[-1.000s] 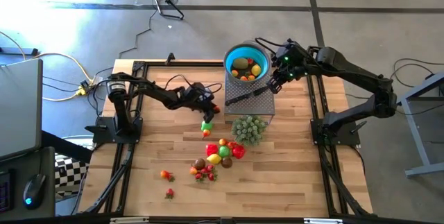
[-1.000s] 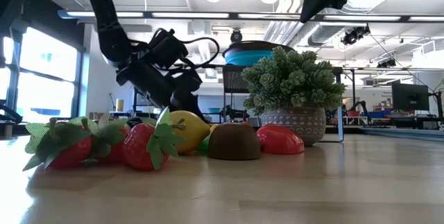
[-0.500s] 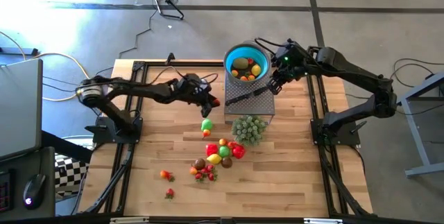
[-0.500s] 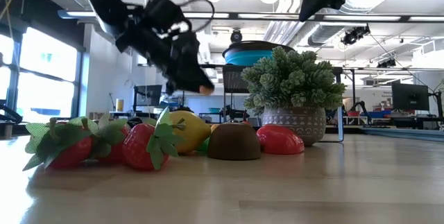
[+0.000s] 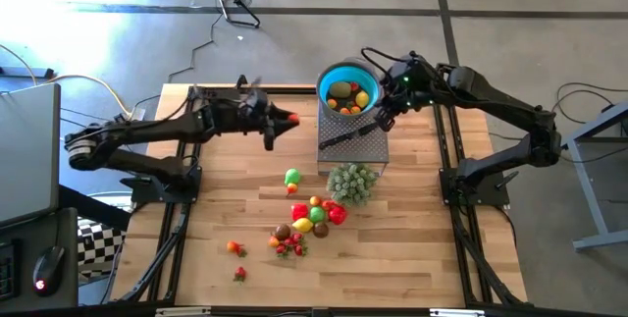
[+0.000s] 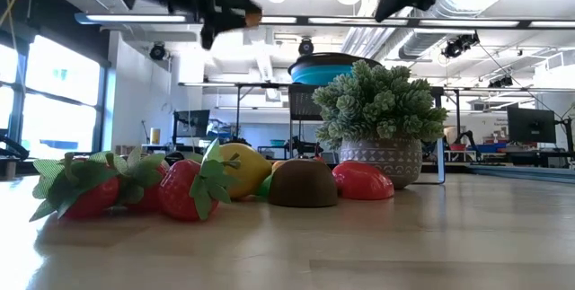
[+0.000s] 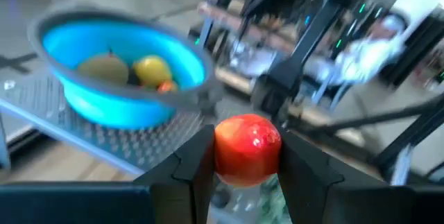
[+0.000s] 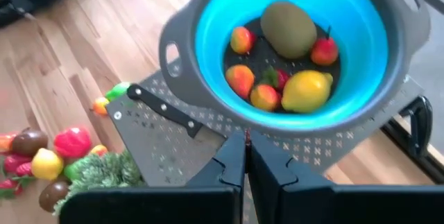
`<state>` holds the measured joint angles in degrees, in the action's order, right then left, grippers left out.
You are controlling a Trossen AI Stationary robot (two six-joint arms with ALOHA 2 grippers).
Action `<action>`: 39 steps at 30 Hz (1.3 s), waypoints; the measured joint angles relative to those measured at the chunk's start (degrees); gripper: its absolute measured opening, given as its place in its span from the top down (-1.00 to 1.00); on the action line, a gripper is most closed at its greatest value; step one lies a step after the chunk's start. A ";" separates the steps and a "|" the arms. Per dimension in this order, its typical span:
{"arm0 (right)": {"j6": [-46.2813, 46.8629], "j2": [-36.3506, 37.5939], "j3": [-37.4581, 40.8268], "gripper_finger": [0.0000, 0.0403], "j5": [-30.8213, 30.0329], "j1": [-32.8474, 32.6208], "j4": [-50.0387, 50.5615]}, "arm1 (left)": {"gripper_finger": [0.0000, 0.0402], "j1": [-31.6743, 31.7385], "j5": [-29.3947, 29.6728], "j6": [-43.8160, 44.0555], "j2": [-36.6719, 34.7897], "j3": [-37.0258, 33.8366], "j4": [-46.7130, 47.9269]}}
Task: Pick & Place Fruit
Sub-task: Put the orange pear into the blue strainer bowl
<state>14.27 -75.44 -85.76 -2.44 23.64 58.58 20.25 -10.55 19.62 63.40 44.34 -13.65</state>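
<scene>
My left gripper [image 5: 286,119] hangs high above the table's far left part, level, shut on a small round red fruit [image 7: 248,148]. It stands left of the blue bowl [image 5: 350,86], which holds several fruits: a brown one, a yellow one, orange and red ones [image 8: 291,57]. The bowl rests on a perforated metal stand [image 5: 365,148]. More fruits lie in a heap [image 5: 314,214] on the table's middle. My right gripper [image 8: 246,156] hovers shut above the bowl's near rim, holding nothing. My left gripper pinches the red fruit by two opposite sides [image 7: 220,156] between its two fingers [image 7: 196,165]. The fingers lie level and point toward the table's right, at the bowl. The fruit [image 6: 254,16] is lifted well clear of the table.
A black-handled knife [image 5: 343,137] lies on the stand in front of the bowl. A pale green bushy plant in a pot [image 5: 351,182] stands near the stand. A green and an orange fruit [image 5: 291,178] and strawberries [image 5: 289,246] lie scattered on the wooden table [image 5: 412,258].
My left gripper has risen steeply with the red fruit and drawn toward the table's far edge, tipping from a downward slant to level. The fruit has stayed between the fingers, now high above the table.
</scene>
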 joint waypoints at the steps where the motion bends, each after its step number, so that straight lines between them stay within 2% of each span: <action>1: -0.35 0.00 0.00 0.98 0.04 0.00 -0.87 | 0.36 0.00 -0.02 0.68 -0.97 0.00 -0.37; 10: -0.62 0.00 0.00 0.98 0.07 0.00 -8.34 | 0.36 -0.02 -1.59 7.73 -2.74 0.00 -4.32; 16: 0.90 0.00 0.00 0.98 1.04 -0.02 -12.36 | 0.36 -0.04 -5.07 8.73 -2.69 0.00 -4.17; 25: 2.10 0.00 0.00 0.98 1.09 -0.81 -16.03 | 0.36 0.00 -5.17 10.26 -1.54 0.76 -3.12; 31: -1.53 0.00 0.00 0.98 0.54 -0.77 -19.00 | 0.36 0.38 -4.82 4.08 5.45 11.17 3.12; 36: -3.96 0.00 0.00 0.98 -0.61 -0.61 -19.94 | 0.36 3.56 -5.14 0.25 13.40 23.31 13.05; 39: -5.49 0.00 0.00 0.98 -0.49 -0.19 -19.87 | 0.36 5.49 -5.18 -0.05 17.27 28.31 17.69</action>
<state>8.78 -75.44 -85.75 -2.94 23.45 38.71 25.74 -15.73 19.57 80.67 72.65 4.04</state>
